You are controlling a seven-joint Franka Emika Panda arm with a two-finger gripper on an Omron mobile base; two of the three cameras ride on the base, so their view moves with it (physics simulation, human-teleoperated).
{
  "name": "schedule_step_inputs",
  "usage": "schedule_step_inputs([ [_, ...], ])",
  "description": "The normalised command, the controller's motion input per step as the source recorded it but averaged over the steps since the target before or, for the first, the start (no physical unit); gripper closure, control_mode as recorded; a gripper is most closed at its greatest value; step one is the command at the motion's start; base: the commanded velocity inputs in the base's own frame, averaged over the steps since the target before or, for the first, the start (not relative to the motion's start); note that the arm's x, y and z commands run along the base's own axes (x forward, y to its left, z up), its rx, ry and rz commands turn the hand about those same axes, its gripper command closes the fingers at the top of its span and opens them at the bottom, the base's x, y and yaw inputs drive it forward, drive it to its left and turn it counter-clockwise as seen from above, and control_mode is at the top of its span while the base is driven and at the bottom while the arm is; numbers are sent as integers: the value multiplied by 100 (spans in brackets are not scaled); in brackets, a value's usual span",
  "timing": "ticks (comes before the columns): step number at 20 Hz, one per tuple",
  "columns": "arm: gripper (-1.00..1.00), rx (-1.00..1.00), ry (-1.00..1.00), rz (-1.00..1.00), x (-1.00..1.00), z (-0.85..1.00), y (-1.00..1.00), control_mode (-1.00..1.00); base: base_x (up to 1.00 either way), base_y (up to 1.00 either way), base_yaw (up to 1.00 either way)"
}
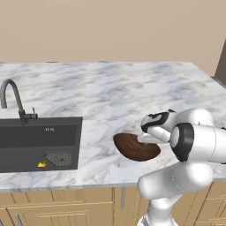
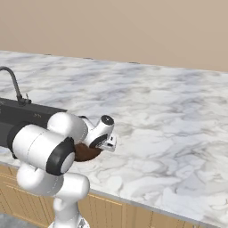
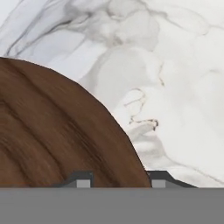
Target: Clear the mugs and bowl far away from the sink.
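Straddling the bowl's (image 3: 52, 131) rim, my hand (image 3: 118, 180) has one fingertip (image 3: 81, 179) over the wood and one (image 3: 158, 179) outside; whether they are clamped on it I cannot tell. From the bowl, the sink (image 1: 39, 143) lies just beside, the worktop's (image 1: 132, 88) front edge is near, and bare marble stretches beyond. Small orange marks on the sink wall are unreadable.

I see a white marble bench (image 1: 132, 88) on wooden cabinets. A brown wooden bowl (image 1: 134, 148) lies on it near the front edge, well right of the dark sink (image 1: 39, 143) set into it.
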Motion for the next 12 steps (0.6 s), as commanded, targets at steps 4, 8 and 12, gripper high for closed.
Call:
schedule_step_inputs([
  [4,100,0,0,0,-6,-9,32,-100,0,0,0],
  [8,100,0,0,0,-31,5,5,-100,0,0,0],
  [12,100,9,-1,-10,-64,48,-23,-100,0,0,0],
])
